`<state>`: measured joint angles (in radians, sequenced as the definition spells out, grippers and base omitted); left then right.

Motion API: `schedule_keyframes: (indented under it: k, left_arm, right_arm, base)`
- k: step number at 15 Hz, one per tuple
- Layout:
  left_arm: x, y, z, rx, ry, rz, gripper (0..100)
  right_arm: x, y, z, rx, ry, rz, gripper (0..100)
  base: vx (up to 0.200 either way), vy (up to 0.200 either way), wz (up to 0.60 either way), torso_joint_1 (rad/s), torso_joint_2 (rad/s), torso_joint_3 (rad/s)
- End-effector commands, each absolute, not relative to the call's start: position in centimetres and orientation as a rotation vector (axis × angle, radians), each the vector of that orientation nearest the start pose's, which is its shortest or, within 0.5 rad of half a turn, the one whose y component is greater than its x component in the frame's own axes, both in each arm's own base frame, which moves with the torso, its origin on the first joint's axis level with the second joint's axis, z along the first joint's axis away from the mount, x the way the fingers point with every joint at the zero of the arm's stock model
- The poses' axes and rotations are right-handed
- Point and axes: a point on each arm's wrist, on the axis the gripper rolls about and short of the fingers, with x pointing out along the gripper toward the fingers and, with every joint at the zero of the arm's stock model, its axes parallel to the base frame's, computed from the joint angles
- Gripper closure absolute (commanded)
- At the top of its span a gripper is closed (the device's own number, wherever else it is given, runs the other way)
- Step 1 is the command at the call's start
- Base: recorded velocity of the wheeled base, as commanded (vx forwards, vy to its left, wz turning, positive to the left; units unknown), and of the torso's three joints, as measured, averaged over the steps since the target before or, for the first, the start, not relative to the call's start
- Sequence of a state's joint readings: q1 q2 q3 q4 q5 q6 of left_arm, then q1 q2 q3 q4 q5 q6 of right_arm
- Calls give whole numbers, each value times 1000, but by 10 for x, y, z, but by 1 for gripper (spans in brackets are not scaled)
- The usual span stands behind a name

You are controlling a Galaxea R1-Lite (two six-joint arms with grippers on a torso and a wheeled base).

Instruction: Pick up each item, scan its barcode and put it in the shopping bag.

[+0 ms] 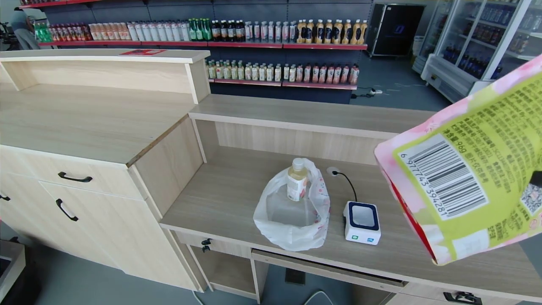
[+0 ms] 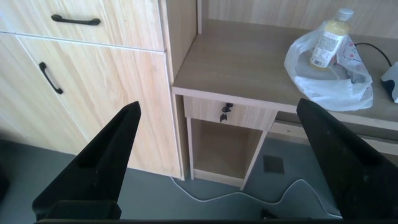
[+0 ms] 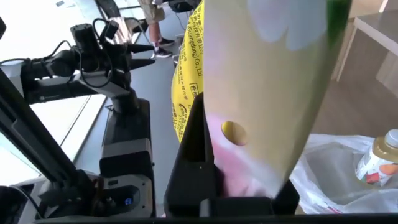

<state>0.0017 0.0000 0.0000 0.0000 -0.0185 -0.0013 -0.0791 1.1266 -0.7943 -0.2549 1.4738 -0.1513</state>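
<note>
On the table (image 1: 228, 190), the shopping bag (image 1: 292, 212) already holds a bottle (image 1: 297, 180), so I judge one item done. My right claw (image 3: 245, 155) grips a snack pouch (image 1: 470, 169), held high and apart from the scanner (image 1: 362, 222); scanning and bagging remain. My left claw (image 2: 217, 104) hangs wide and empty, low beside the table. The pouch's far edge is cut off.

Pink/green pouch (image 1: 470, 169) aloft, barcode showing; bottle (image 1: 297, 182), prob. upright, in white shopping bag (image 1: 292, 231) beside scanner (image 1: 362, 222).
</note>
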Motion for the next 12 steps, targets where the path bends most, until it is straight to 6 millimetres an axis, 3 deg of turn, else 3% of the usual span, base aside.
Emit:
schedule_keyframes:
  k: [1,12]
  left_arm:
    - [-23,0,75,-2,0,-17,0]
    - [-23,0,75,-2,0,-17,0]
  right_arm:
    - [129,13,286,-110,-90,1397,100]
    - [114,14,283,-135,-113,1394,100]
  base:
    - [0,0,0,0,0,0]
    - [0,0,0,0,0,0]
